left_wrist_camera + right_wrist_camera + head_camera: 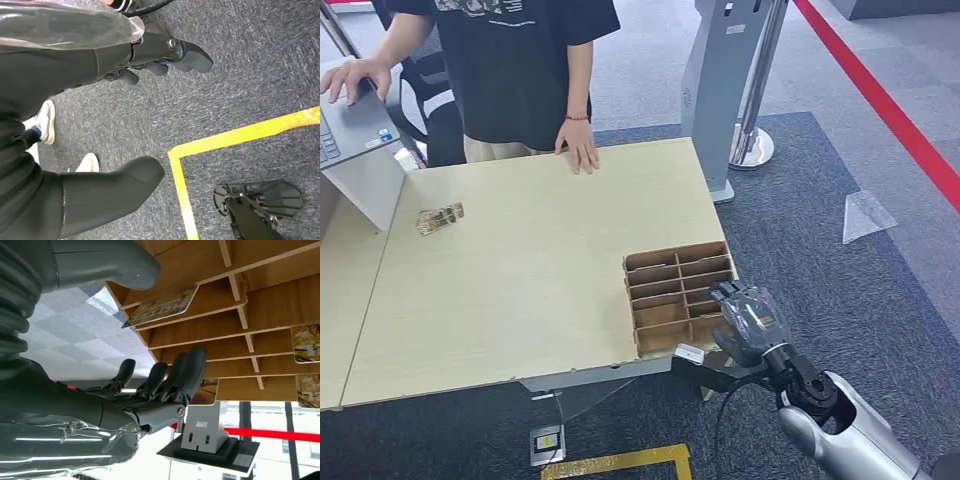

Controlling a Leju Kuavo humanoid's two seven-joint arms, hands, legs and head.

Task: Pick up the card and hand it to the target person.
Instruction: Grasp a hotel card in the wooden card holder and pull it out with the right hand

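A brown wooden organizer (675,295) with several compartments sits at the table's near right corner. In the right wrist view several printed cards lie in its slots; one card (162,307) is close to my thumb and another card (306,342) is farther off. My right hand (746,320) hovers at the organizer's right front corner, its fingers (177,372) stretched out and apart just in front of the slots, holding nothing. My left hand (158,55) hangs over the carpet with nothing in it. A person (516,70) stands behind the table with one hand (579,145) resting on its far edge.
A small card-like item (439,217) lies on the light wooden table (524,270) at the left. A laptop (350,130) on a stand sits at the far left. A grey kiosk (720,90) stands beyond the table's right end. Yellow floor tape (622,462) lies below the table's front edge.
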